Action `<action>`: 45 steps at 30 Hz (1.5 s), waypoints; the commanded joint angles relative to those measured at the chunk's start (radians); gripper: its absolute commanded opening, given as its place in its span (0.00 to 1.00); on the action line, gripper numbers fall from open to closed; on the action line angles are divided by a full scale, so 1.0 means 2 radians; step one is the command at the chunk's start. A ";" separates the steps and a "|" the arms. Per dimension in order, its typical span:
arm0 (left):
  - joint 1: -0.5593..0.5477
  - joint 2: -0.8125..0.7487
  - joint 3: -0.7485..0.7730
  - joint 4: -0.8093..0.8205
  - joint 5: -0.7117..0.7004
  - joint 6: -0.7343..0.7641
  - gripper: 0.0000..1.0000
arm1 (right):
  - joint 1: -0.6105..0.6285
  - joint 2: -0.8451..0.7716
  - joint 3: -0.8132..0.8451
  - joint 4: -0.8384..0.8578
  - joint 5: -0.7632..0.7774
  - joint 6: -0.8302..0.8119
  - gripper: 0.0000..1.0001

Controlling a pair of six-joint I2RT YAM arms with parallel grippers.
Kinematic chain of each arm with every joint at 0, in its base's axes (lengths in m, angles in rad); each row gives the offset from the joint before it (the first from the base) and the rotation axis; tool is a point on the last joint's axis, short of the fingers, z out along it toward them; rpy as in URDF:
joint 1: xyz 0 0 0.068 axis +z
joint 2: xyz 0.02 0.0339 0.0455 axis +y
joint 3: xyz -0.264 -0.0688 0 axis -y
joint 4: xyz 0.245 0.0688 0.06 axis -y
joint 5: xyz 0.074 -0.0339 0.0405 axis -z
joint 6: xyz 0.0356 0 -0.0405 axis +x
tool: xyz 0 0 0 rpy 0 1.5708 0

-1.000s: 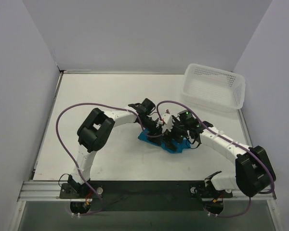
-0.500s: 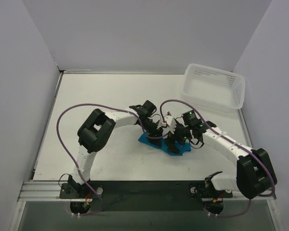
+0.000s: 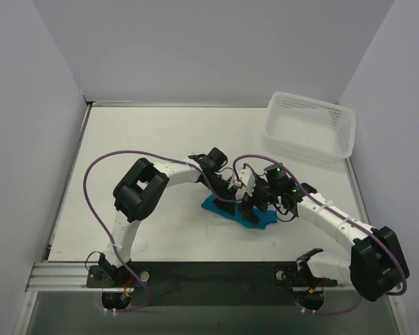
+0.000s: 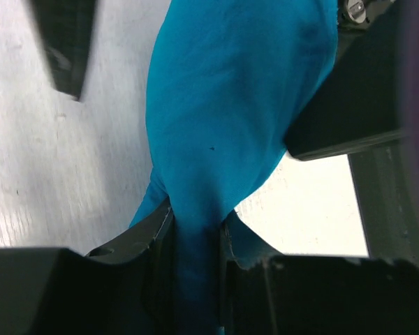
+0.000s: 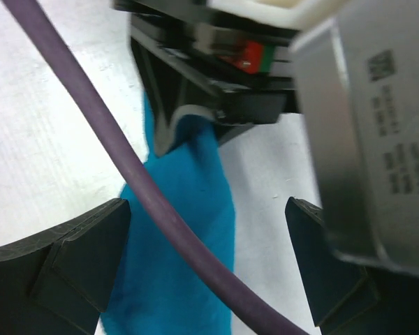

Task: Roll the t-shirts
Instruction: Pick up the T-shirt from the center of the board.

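Note:
The teal-blue t-shirt (image 3: pixel 232 211) lies bunched into a narrow bundle on the white table, beneath both grippers. My left gripper (image 3: pixel 232 190) is shut on it. In the left wrist view a fold of the t-shirt (image 4: pixel 230 118) runs down between the jaws of the left gripper (image 4: pixel 195 227) and is pinched there. My right gripper (image 3: pixel 255 202) stands open just right of the left one. In the right wrist view the right gripper (image 5: pixel 206 209) straddles the t-shirt (image 5: pixel 195 279) with wide-apart fingertips touching nothing, and a purple cable (image 5: pixel 105 132) crosses in front.
A white mesh basket (image 3: pixel 304 148) stands at the back right corner of the table. The two wrists crowd together over the bundle, with the purple cables looping above them. Grey walls close in the table on the left, back and right.
The left gripper's jaws have narrowed onto the cloth. Both wrists and the bundle have shifted slightly right and toward the near edge.

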 commanded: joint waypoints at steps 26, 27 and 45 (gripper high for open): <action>0.001 -0.004 -0.037 0.115 -0.075 -0.083 0.00 | 0.036 0.221 0.151 -0.271 -0.122 -0.080 1.00; 0.001 -0.003 -0.038 0.113 -0.078 -0.083 0.00 | 0.030 0.207 0.147 -0.263 -0.124 -0.073 1.00; 0.006 -0.068 -0.063 0.091 -0.095 -0.070 0.97 | -0.039 0.056 0.092 -0.158 -0.036 0.030 1.00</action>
